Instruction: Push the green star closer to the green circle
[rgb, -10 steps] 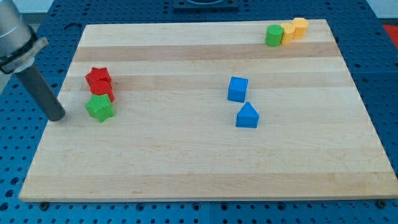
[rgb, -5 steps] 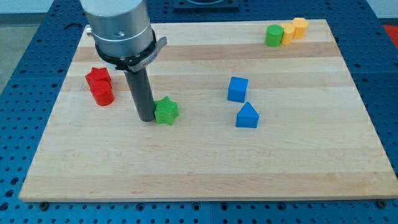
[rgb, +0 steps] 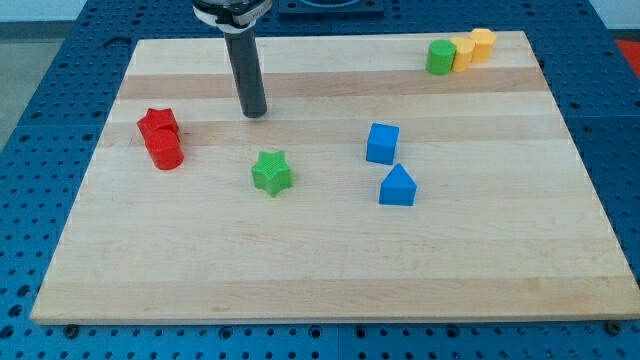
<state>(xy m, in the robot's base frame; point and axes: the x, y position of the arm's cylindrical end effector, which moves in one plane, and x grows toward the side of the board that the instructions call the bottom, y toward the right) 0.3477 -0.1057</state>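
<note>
The green star (rgb: 271, 172) lies on the wooden board (rgb: 330, 260), left of centre. The green circle (rgb: 440, 57) stands far off at the view's top right, touching a yellow block (rgb: 462, 52). My tip (rgb: 255, 112) rests on the board above the star and slightly to its left, clearly apart from it. The dark rod rises from there to the view's top edge.
A red star (rgb: 157, 124) and a red cylinder (rgb: 164, 149) sit together at the left. A blue cube (rgb: 382, 143) and a blue triangular block (rgb: 397, 186) lie right of the green star. A second yellow block (rgb: 482, 44) stands at the top right.
The green star was pushed from beside the red blocks to the right. My tip then left the star's left side and moved toward the view's top.
</note>
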